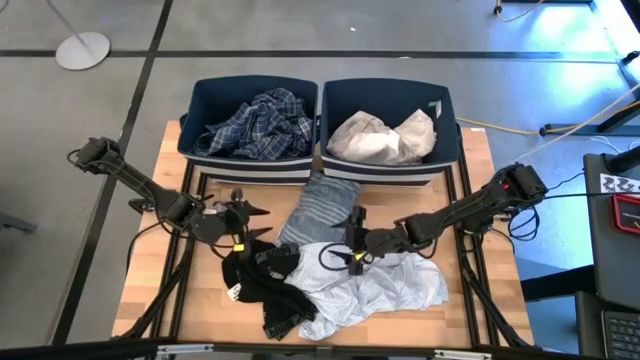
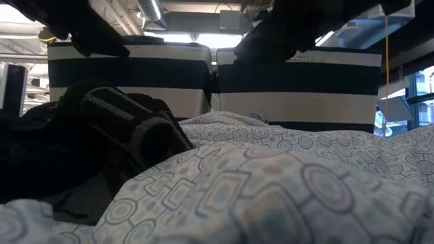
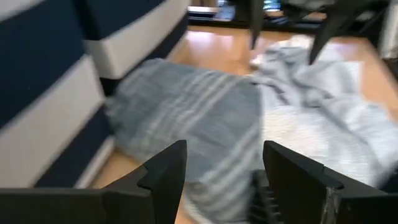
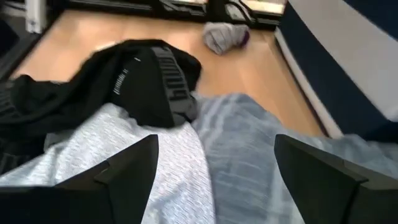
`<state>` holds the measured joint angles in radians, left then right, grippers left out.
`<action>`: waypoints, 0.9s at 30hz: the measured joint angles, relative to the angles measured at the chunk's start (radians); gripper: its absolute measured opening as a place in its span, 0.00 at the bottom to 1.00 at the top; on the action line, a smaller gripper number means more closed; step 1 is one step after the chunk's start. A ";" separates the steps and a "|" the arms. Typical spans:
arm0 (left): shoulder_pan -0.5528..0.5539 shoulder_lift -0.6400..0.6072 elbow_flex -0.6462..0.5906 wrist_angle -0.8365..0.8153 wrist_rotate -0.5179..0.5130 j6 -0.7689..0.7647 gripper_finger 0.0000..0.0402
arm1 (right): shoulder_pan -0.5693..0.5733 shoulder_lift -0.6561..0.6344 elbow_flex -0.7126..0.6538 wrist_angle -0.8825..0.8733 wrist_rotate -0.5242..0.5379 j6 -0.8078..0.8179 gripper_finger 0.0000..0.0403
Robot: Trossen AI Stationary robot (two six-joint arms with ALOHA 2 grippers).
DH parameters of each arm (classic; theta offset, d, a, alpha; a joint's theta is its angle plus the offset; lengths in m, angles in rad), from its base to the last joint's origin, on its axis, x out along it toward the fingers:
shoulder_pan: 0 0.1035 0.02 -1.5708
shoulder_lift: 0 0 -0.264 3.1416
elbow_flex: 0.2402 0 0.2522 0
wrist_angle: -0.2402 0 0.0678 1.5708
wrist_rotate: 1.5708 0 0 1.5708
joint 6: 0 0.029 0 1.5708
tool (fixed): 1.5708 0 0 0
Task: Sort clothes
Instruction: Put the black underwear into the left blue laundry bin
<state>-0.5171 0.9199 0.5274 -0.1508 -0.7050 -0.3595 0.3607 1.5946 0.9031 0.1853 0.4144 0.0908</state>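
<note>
Three garments lie on the table: a grey-striped one [image 1: 318, 205] in the middle against the bins, a pale blue patterned one [image 1: 385, 285] near the front, and a black one [image 1: 262, 285] to its left, partly on the pale one. My left gripper [image 1: 258, 222] is open and hovers just left of the grey-striped garment [image 3: 186, 118]; its fingers show open in the left wrist view [image 3: 225, 149]. My right gripper [image 1: 348, 238] is open above the place where the striped and pale garments [image 4: 155, 168] meet. The black garment [image 4: 149, 81] lies beyond it.
Two navy bins with white bands stand at the table's far edge. The left bin [image 1: 200, 100] holds a blue-white plaid garment [image 1: 258, 125]. The right bin [image 1: 450, 110] holds a white garment [image 1: 385, 135]. A small grey bundle [image 4: 224, 36] lies on bare wood.
</note>
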 joint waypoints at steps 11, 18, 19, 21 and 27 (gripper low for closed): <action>-0.007 0.207 0.043 0.152 0.125 -0.129 0.51 | 0.028 0.041 -0.032 0.047 -0.068 -0.021 0.80; -0.031 0.385 0.150 0.037 0.212 -0.214 0.51 | 0.032 0.041 -0.032 0.050 -0.068 -0.022 0.80; -0.035 0.404 0.156 0.033 0.219 -0.219 0.51 | 0.032 0.041 -0.032 0.051 -0.068 -0.022 0.80; -0.043 0.440 0.157 0.026 0.243 -0.222 0.51 | 0.032 0.041 -0.032 0.051 -0.068 -0.022 0.80; -0.053 0.537 0.151 -0.017 0.291 -0.264 0.51 | 0.032 0.041 -0.031 0.051 -0.060 -0.022 0.80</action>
<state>-0.5701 1.4574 0.6785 -0.1680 -0.4137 -0.6231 0.3923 1.6360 0.8722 0.2359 0.3546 0.0689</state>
